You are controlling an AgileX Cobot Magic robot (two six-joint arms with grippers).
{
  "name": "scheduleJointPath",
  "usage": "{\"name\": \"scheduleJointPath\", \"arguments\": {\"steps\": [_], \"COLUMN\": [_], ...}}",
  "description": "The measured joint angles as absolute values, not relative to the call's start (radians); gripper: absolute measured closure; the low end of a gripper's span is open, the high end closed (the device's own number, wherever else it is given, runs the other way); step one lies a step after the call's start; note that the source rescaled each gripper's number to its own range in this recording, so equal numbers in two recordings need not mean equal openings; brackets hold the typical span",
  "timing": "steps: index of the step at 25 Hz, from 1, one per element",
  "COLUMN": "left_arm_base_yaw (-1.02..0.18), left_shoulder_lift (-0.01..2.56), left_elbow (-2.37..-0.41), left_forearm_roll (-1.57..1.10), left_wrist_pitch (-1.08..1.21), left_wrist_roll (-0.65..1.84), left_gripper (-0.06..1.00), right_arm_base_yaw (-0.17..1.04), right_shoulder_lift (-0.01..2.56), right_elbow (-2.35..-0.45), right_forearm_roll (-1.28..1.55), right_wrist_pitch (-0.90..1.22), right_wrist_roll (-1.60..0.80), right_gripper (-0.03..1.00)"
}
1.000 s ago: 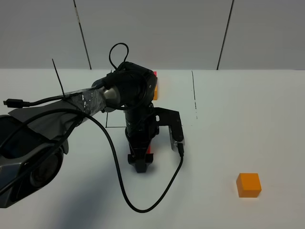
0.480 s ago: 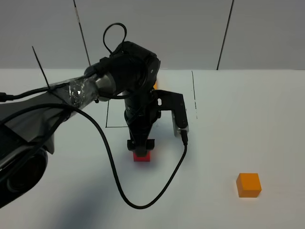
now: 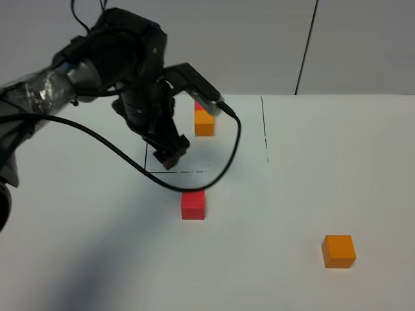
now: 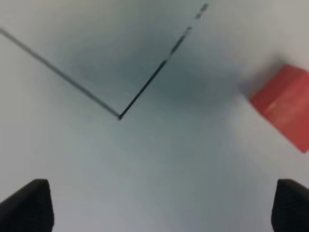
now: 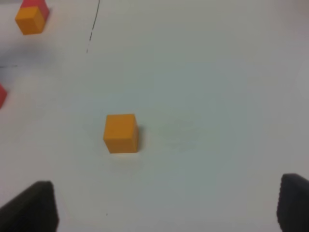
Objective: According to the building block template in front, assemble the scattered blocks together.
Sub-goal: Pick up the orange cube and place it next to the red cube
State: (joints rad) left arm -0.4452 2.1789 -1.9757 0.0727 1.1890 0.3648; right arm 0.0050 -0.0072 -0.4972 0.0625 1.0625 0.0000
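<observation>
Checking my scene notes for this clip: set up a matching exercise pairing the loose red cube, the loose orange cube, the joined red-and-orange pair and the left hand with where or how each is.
Things:
1. loose red cube
2. loose orange cube
3. joined red-and-orange pair
4. left hand

Places or states:
A. farthest back on the table
B. open, holding nothing
C. alone at the front right
D. just in front of the drawn black line

Pairs: 1-D, 2-C, 3-A, 4-B.
</observation>
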Motion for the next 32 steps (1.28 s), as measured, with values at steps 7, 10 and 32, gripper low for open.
{"name": "scheduleJointPath", "arguments": {"steps": [7,10,32], "left_arm_base_yaw": [-0.293,-0.235,-0.011], "left_shoulder_lift": [2.029,1.935,0.913], "left_elbow": [-1.935,-1.857,-1.011], "left_forearm_roll": [0.064,0.062,0.062], "left_wrist_pitch": [1.19,1.19,1.057], "left_wrist_roll": [0.24,0.222,0.015], "left_gripper": [0.08,0.08,0.15], "right_arm_base_yaw": [0.005,0.005,0.005], "right_shoulder_lift": [-0.007,-0.007,-0.007], "right_elbow": [-0.497,-0.497,-0.497], "right_forearm_roll": [0.062,0.062,0.062], "right_wrist_pitch": [1.062,1.062,1.062], "right_wrist_roll": [0.0,0.0,0.0], "right_gripper": [0.16,0.16,0.16]}}
